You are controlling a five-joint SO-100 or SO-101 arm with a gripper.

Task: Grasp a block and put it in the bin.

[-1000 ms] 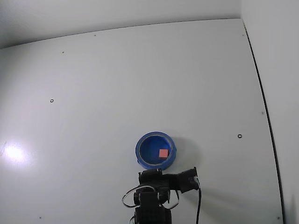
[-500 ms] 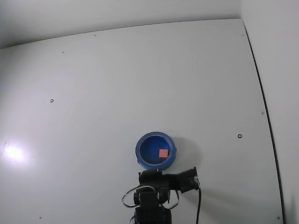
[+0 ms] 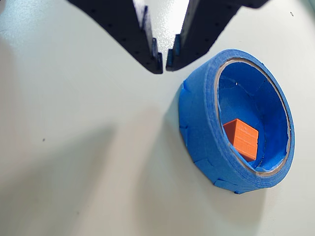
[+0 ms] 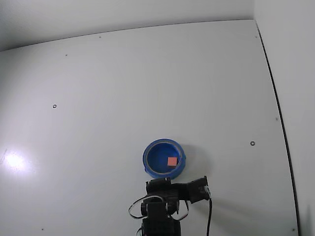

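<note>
The block [image 3: 241,138] is a small orange-red cube lying inside the bin [image 3: 197,123], a round blue bowl with a thick rim, on the right of the wrist view. My gripper [image 3: 164,64] hangs at the top of that view, above and to the left of the bin, with its dark jaws closed to a thin gap and nothing between them. In the fixed view the block [image 4: 172,161] rests in the right half of the bin [image 4: 146,158], just beyond my arm [image 4: 160,206] at the bottom edge.
The bin stands on a plain white table [image 4: 147,88] with a few small dark marks [image 4: 252,143]. A wall edge [image 4: 275,98] runs along the right side. A cable [image 4: 210,216] trails from my arm.
</note>
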